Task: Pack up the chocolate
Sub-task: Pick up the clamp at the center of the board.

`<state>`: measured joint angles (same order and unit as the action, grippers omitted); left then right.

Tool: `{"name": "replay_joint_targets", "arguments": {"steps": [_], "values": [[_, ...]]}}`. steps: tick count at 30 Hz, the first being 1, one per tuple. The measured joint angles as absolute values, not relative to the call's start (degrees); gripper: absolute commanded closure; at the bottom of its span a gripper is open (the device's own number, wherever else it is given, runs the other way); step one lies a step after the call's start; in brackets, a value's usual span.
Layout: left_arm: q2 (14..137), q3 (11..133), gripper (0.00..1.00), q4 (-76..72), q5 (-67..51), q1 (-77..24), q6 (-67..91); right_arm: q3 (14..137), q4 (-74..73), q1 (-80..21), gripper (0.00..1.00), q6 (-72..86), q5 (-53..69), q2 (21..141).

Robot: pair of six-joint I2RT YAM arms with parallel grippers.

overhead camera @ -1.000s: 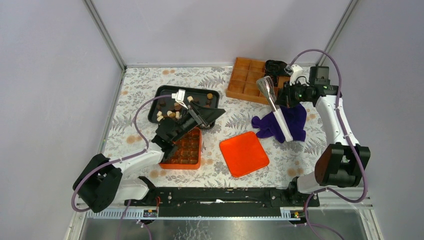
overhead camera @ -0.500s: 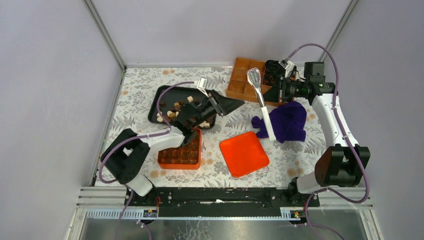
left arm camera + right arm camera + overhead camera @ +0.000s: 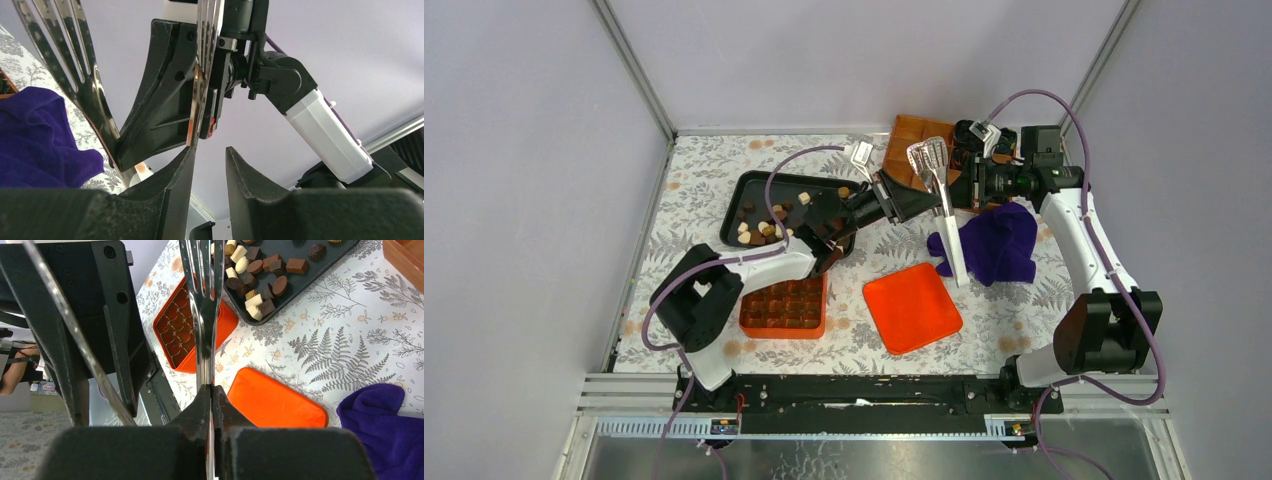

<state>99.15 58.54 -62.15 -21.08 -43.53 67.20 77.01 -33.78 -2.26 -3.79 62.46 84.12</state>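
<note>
The chocolate [image 3: 764,226] lies as loose dark, light brown and cream pieces in a black tray [image 3: 742,188], also seen in the right wrist view [image 3: 255,270]. The orange compartment box [image 3: 786,305] is empty. My right gripper [image 3: 952,190] [image 3: 211,387] is shut on slotted metal tongs [image 3: 934,165] [image 3: 202,290], held off the table. My left gripper [image 3: 927,200] [image 3: 210,149] reaches right up to the tongs' head. Its jaws stand narrowly open with nothing between them. One tong blade [image 3: 205,60] ends right at the tip of the left-hand finger [image 3: 185,165].
An orange lid [image 3: 912,307] lies flat right of the box. A purple cloth [image 3: 994,240] is bunched under the right arm. A brown wooden divider tray [image 3: 914,140] sits at the back. The enclosure walls close in the patterned table.
My left arm swung right from over the orange box to the tongs' head, its jaws narrowing. The right gripper shifted the tongs left and more upright.
</note>
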Motion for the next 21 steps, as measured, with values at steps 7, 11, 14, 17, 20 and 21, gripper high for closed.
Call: {"name": "replay_joint_targets", "arguments": {"steps": [7, 11, 14, 17, 20, 21], "values": [[99.0, 63.16, 0.52, -52.01, -21.19, -44.27, 62.04, 77.01, -33.74, -2.24, 1.0, -4.58, 60.29, 83.72], [96.88, 63.18, 0.49, -45.84, -19.03, -44.29, 58.63, 77.01, -33.78, -2.24, 1.0, -5.32, 58.28, 83.61], [95.2, 63.18, 0.48, -41.82, -17.32, -44.56, 56.53, 77.01, -33.76, -2.26, 1.0, -5.54, 57.67, 83.59], [94.48, 63.33, 0.48, -39.0, -15.11, -44.73, 54.65, 77.01, -34.26, -2.63, 1.0, -5.65, 58.3, 83.4], [94.5, 63.83, 0.47, -36.03, -13.65, -45.04, 53.49, 76.99, -34.48, -3.57, 1.0, -5.74, 58.5, 82.7], [94.5, 63.99, 0.47, -35.51, -13.17, -45.06, 53.1, 76.99, -34.52, -3.77, 1.0, -5.74, 58.5, 82.48]]}}
